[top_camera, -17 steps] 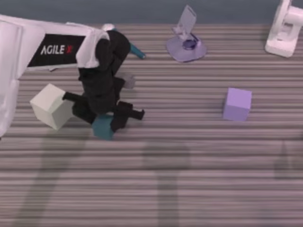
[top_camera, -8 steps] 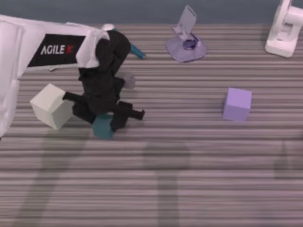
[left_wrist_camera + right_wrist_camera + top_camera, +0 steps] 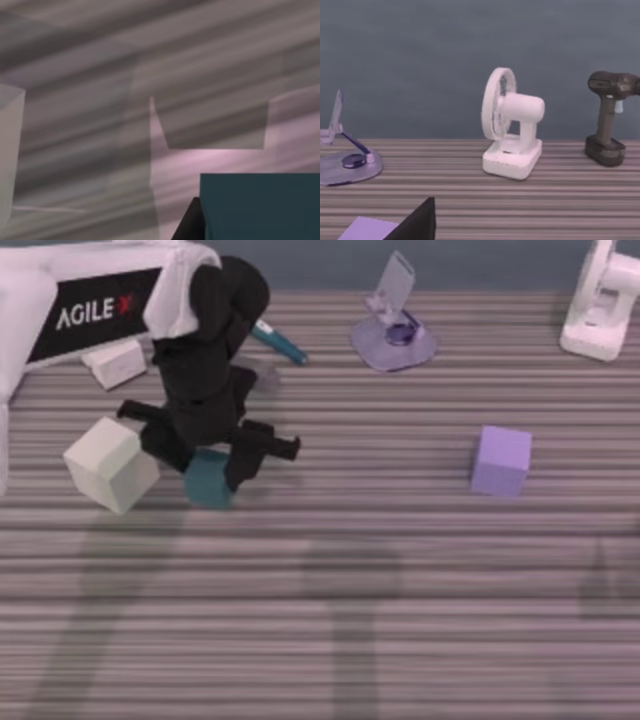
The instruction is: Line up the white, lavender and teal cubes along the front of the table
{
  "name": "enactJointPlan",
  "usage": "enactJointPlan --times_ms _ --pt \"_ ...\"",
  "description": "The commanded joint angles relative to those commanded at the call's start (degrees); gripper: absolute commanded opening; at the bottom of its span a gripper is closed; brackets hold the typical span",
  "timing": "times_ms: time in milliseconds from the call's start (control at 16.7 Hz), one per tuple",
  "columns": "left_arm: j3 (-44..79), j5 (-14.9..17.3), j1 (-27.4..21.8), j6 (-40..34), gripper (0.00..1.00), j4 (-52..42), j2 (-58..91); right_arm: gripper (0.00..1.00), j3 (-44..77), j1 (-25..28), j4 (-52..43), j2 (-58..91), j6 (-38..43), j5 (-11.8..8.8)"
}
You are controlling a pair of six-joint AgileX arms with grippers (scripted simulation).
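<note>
My left gripper [image 3: 212, 468] was closed around the teal cube [image 3: 207, 480], the white cube [image 3: 110, 464] just beside it. My left wrist view showed the teal cube's face against my finger [image 3: 189, 222]; the top view did not. The lavender cube [image 3: 500, 460] lay well apart.

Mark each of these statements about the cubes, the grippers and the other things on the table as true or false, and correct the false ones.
1. The left gripper is shut on the teal cube. True.
2. The lavender cube sits beside the white cube. False: it stands alone toward the table's right, and the white cube is at the far left.
3. A white desk fan and a dark power drill stand at the back of the table. True.
4. The three cubes are already lined up along the front. False: all three lie around mid-table, none along the front edge.
5. The clear phone stand lies between the white and teal cubes. False: it stands at the back.
</note>
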Motion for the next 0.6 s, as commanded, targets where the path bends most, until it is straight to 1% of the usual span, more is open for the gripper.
enactJointPlan --times_ms 120,420,600 --pt "1.55 0.02 0.26 -0.02 0.0 -2.53 -1.3 1.0 0.0 0.0 0.0 0.0 0.0 0.0" --pt "1.75 -0.01 -0.11 -0.05 0.0 -2.81 -1.32 1.0 0.0 0.0 0.0 0.0 0.0 0.0" --pt "2.95 -0.15 -3.11 -3.9 0.0 -3.57 -0.66 1.0 0.0 0.0 0.0 0.0 0.0 0.0"
